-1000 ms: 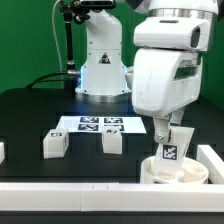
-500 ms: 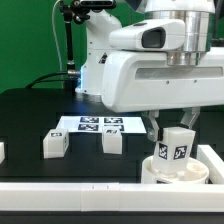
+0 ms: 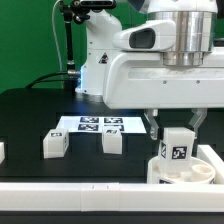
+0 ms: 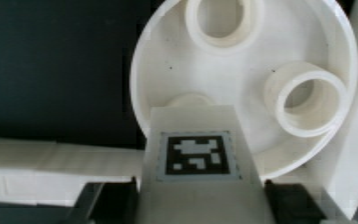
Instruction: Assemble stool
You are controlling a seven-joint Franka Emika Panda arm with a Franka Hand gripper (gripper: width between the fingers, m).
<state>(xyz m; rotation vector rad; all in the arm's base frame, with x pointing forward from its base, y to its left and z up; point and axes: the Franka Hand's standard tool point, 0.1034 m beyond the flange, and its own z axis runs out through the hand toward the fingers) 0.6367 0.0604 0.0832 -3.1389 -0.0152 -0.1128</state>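
Gripper is clamping the held leg between both fingers, with the leg upright and its tag facing the exterior camera. It's standing in the round seat, which is sitting at the exterior view's lower right, just beside the white rail. The leg's bottom is touching the seat. The wrist view is showing two open sockets beyond the leg. The first loose leg and second loose leg are lying on the black table near the marker board, well apart from the seat.
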